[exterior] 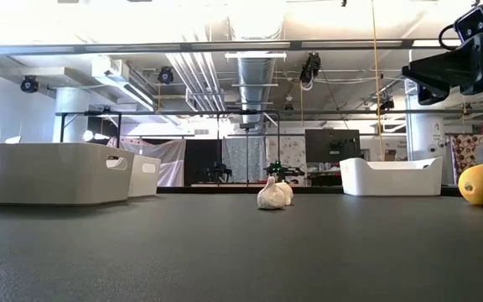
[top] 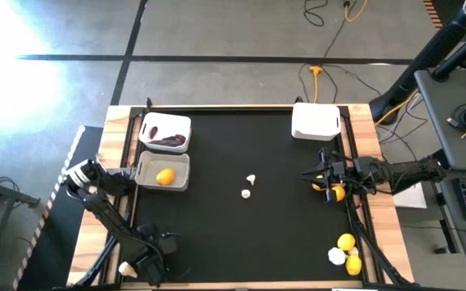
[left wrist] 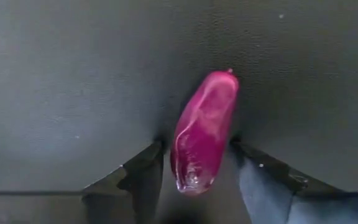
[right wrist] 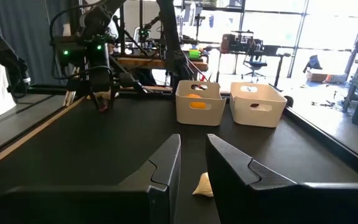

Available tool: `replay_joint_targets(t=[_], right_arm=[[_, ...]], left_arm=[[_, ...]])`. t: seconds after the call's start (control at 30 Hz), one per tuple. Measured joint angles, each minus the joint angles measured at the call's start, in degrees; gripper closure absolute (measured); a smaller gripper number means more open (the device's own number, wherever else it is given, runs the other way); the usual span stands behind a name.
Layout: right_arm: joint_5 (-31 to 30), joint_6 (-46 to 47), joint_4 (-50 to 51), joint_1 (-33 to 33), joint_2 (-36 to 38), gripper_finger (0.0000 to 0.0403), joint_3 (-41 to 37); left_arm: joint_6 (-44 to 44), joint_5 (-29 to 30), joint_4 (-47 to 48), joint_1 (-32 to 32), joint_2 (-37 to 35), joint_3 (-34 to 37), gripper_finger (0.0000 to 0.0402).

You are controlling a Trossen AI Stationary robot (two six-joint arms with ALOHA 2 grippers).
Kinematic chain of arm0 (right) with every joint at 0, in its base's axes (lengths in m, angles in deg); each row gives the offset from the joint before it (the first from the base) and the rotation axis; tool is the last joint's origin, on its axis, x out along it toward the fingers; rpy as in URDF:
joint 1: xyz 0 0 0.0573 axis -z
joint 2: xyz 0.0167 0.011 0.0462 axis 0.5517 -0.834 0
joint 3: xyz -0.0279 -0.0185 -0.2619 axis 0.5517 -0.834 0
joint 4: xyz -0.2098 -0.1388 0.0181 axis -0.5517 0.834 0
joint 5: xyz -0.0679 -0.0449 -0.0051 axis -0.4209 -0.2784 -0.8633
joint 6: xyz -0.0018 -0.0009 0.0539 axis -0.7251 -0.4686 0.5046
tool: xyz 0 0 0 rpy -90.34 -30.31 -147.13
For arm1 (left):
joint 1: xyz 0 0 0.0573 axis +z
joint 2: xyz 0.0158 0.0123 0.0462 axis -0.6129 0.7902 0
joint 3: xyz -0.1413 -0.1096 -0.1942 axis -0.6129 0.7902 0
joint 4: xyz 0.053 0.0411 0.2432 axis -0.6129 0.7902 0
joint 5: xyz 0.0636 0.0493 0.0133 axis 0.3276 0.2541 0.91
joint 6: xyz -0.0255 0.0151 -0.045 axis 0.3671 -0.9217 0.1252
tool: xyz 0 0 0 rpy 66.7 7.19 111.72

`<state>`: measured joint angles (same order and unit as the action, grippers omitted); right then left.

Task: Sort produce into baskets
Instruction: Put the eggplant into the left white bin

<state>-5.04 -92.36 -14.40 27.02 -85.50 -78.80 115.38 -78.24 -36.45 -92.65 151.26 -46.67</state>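
A dark purple piece (left wrist: 202, 134) lies on the black mat near the table's near left corner. My left gripper (left wrist: 197, 155) points down over it, open, one finger on each long side. In the high view my left gripper (top: 150, 263) hides the piece. Three white baskets stand at the far side. One (top: 166, 132) holds purple pieces, one (top: 164, 171) holds a lemon, and the third (top: 315, 121) stands at the far right. Two garlic bulbs (top: 249, 186) lie mid-table. My right gripper (right wrist: 193, 146) waits level at the right edge, narrowly open, holding nothing. My left gripper comes from above, pointing down, its fingers (left wrist: 148, 165) across the purple piece's nearer half (left wrist: 194, 162), close against both long sides. Whether they touch it I cannot tell. The piece lies flat on the mat.
A lemon (top: 336, 192) lies under my right gripper's end. Two lemons (top: 345, 241) and a garlic bulb (top: 336, 255) sit at the near right corner. A small pale item (top: 126, 268) lies beside my left gripper. Wooden rails (top: 241, 107) border the mat.
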Motion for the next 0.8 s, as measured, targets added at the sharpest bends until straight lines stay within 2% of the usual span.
replay_joint_targets(t=[0.23,0.37,0.5,0.67,0.73,0.8], right_arm=[[0.0,0.0,0.0,0.0,0.0,0.0335,0.0],[0.0,0.0,0.0,0.0,0.0,0.0335,0.0],[0.0,0.0,0.0,0.0,0.0,0.0335,0.0],[0.0,0.0,0.0,0.0,0.0,0.0335,0.0],[0.0,0.0,0.0,0.0,0.0,0.0335,0.0],[0.0,0.0,0.0,0.0,0.0,0.0335,0.0]], left_arm=[[2.1,1.9,-0.6,0.7,-0.7,-0.7,0.0324],[1.6,11.7,3.9,3.0,-2.2,-3.0,0.0363],[-1.1,21.0,16.1,7.0,-5.3,-7.4,0.0364],[-10.7,32.4,30.5,17.8,-10.3,-11.1,0.0362],[-15.9,35.5,33.5,24.2,-13.1,-10.2,0.0362],[-19.2,41.0,35.5,31.2,-16.3,-8.4,0.0362]])
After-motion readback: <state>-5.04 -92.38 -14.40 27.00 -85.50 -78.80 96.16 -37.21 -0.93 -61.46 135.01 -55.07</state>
